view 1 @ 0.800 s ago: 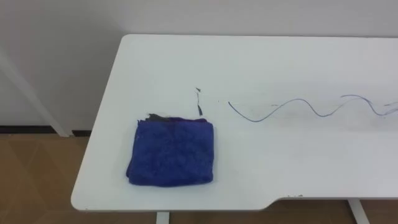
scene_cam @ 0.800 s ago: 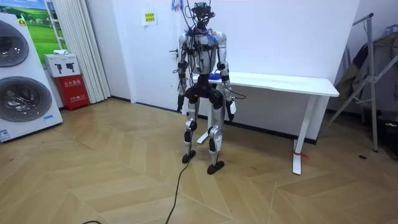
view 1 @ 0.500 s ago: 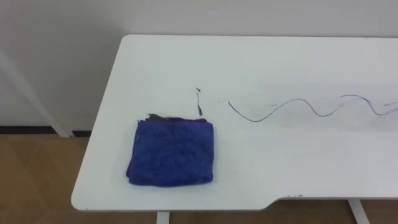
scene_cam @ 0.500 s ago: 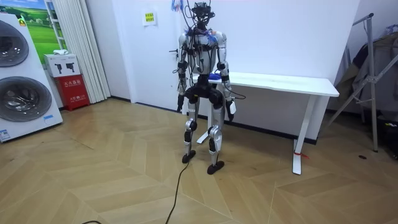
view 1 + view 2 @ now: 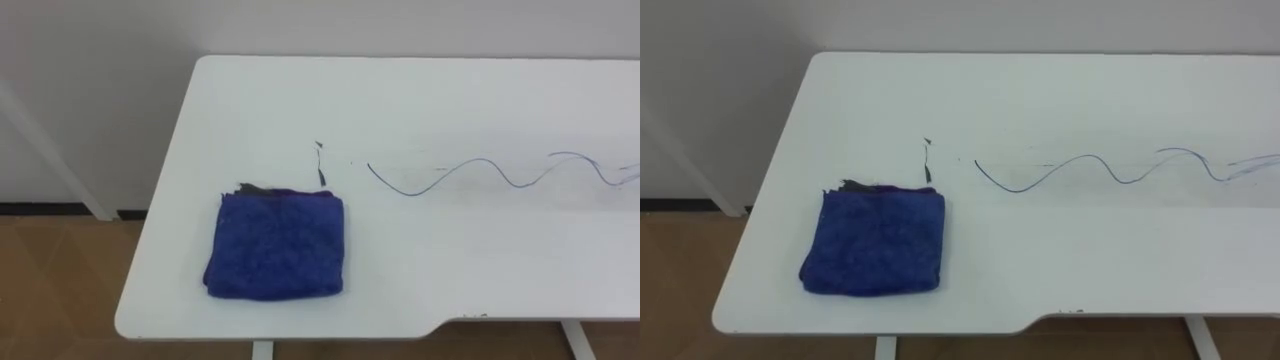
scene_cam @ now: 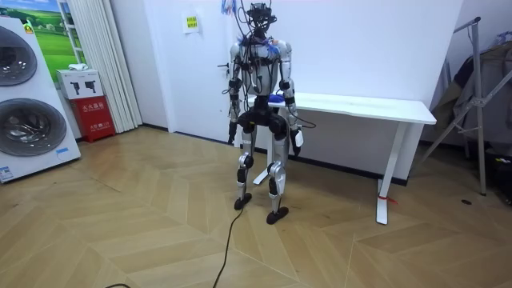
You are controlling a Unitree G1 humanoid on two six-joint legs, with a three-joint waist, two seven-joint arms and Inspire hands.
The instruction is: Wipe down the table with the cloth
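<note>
Folded blue cloth [image 5: 277, 245] lies flat on the white table [image 5: 450, 100], near the front left corner, no hand on it. Small dark marks [image 5: 320, 165] sit just behind the cloth's back edge, one smear touching it. Thin blue wavy line [image 5: 480, 172] runs across the tabletop from beside the marks toward the right edge, apart from the cloth.

In the room view the robot stands upright at the table's left end, facing it. Both arms hang down: left hand [image 6: 230, 136] by its hip, right hand [image 6: 298, 142] by its thigh, below the table edge. The fingers of both hands are released. Washing machine [image 6: 28, 104] stands at the room view's left.
</note>
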